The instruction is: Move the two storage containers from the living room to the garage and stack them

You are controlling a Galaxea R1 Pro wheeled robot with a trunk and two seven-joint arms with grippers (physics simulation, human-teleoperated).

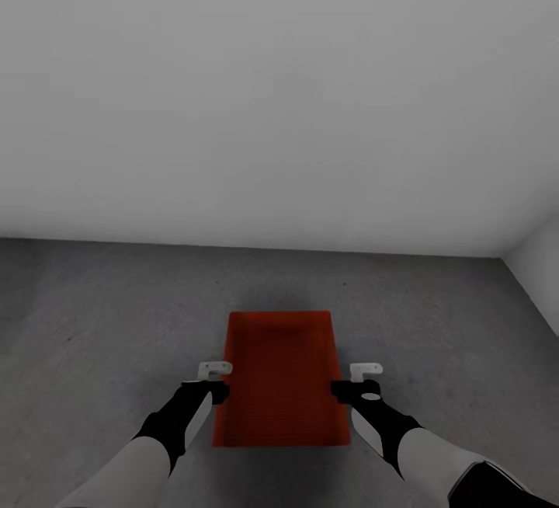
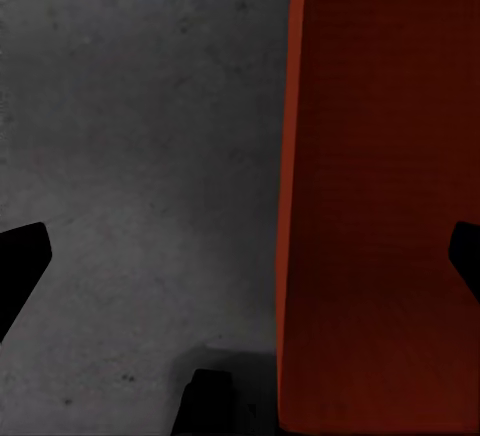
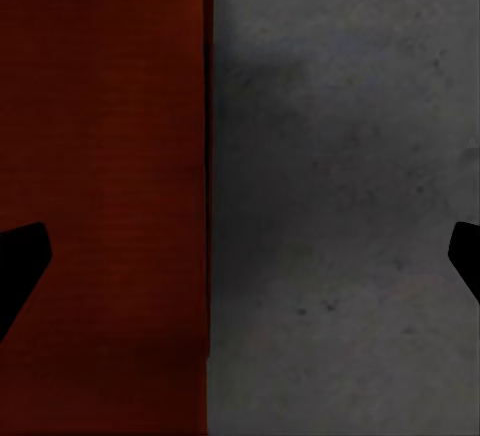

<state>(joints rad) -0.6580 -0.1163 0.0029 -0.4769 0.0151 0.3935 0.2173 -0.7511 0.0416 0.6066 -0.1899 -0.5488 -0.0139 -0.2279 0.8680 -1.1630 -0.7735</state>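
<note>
One orange-red storage container (image 1: pixel 281 376) lies open side up on the dark grey garage floor (image 1: pixel 93 321), its long axis pointing away from me. My left gripper (image 1: pixel 217 384) stands open over the container's left long wall (image 2: pixel 290 206), one finger outside it and one over the inside. My right gripper (image 1: pixel 348 385) stands open in the same way over the right long wall (image 3: pixel 208 206). In both wrist views the dark fingertips (image 2: pixel 22 256) (image 3: pixel 22 256) sit far apart and touch nothing. The other container is out of view.
A plain pale grey wall (image 1: pixel 279 104) rises a short way beyond the container. A second wall (image 1: pixel 543 275) meets it in a corner at the right. Bare concrete spreads to the left and right of the container.
</note>
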